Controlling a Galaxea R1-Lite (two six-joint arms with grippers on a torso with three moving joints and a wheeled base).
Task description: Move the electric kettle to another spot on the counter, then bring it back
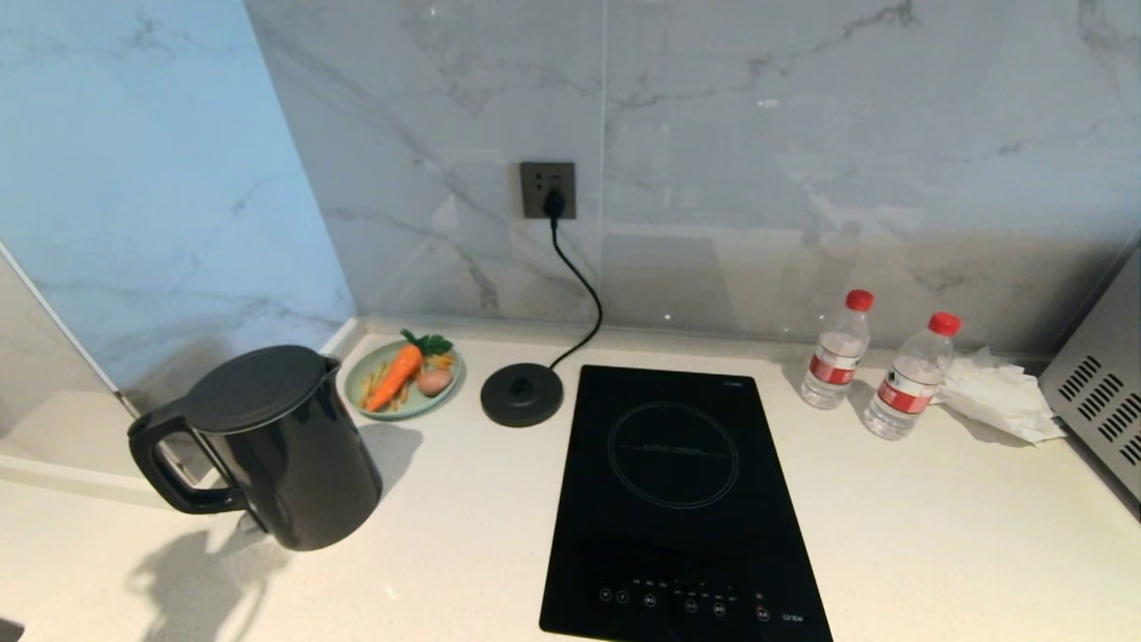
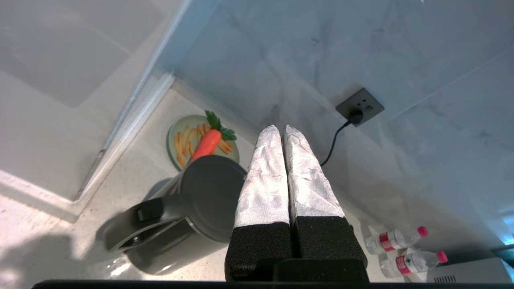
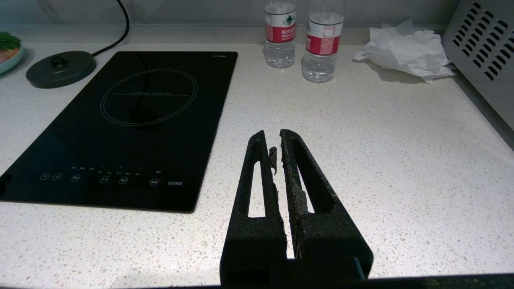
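**Kettle off its base, left tool above it and empty**

The tall glossy black electric kettle with flat round lid stood upright on the off-white speckled stone bench, toward its left end. It was apart from the small flat round black corded base disc and just in front of the pale green plate holding a toy carrot. Its loop handle pointed left, away from the flat black glass induction hob.

The left tool, fingers wrapped in white crinkled tape, hung above the kettle beside its lid, fingers pressed together and pinching nothing. It did not show in the head view. The right tool hovered well above bare bench to the right of the hob, its black fingers all but pressed together, nothing between them; it looked parked.

Handling judgement: the body was rigid, smooth and shiny, so probably slippery and too wide to pinch. The loop handle seemed the sensible hold, taken near its top by the lid. If there was water inside it would be heavy and would tip away from the handle; the fill level could not be told. The kettle appeared to be at its moved spot, so the return to the base disc likely remained, and the left tool would need to spread before closing on the handle.
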